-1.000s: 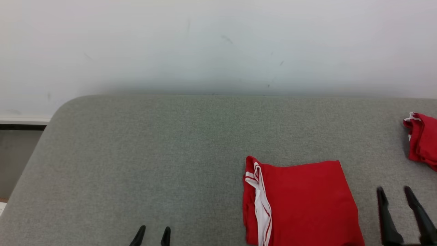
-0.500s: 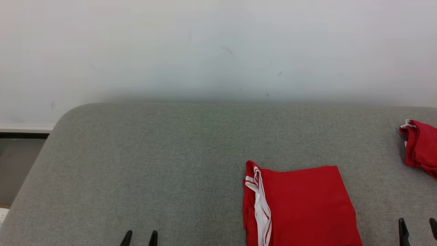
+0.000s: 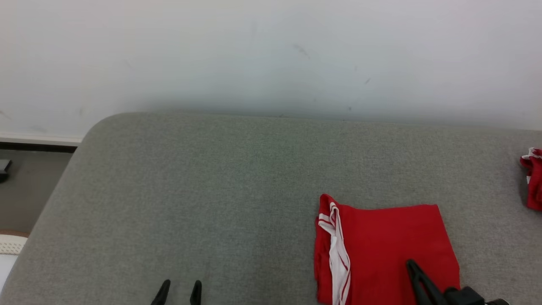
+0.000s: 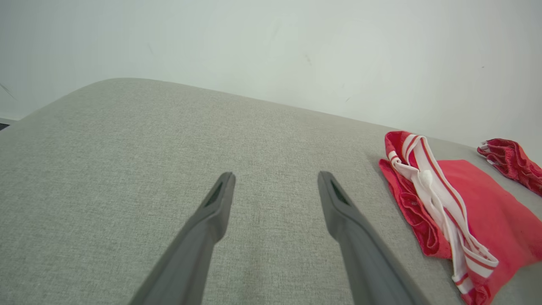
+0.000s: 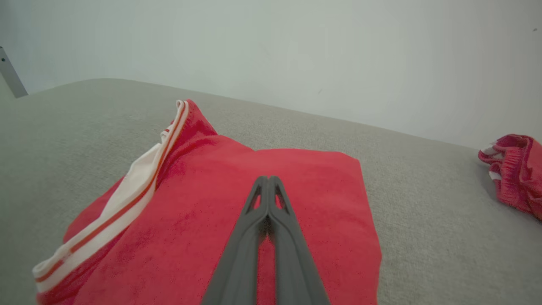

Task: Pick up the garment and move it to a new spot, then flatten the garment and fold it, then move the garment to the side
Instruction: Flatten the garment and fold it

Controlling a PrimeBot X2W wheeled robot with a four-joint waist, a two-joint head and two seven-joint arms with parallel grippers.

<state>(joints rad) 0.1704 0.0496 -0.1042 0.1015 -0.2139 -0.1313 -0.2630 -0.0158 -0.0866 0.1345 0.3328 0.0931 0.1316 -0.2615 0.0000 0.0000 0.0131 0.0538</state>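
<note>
The garment (image 3: 381, 241) is red with a white, red-striped band and lies folded flat on the grey cushion (image 3: 211, 190), at the lower right of the head view. My right gripper (image 3: 410, 263) reaches over its near right part, fingers pressed together with no cloth between them. In the right wrist view the shut gripper (image 5: 267, 178) points across the middle of the garment (image 5: 190, 203); whether the tips touch it I cannot tell. My left gripper (image 3: 180, 284) stands open at the lower left, over bare cushion. In the left wrist view, this open gripper (image 4: 275, 178) is well left of the garment (image 4: 487, 212).
A second, crumpled red cloth (image 3: 534, 178) lies near the cushion's right side, seen also in the wrist views (image 4: 508, 159) (image 5: 514, 169). A pale wall (image 3: 271, 55) runs behind the cushion. Beyond the rounded left edge lies floor (image 3: 25, 186).
My right gripper has swung from right of the garment to over it, and its fingers have shut. The head camera has shifted a little. The garment lies as before.
</note>
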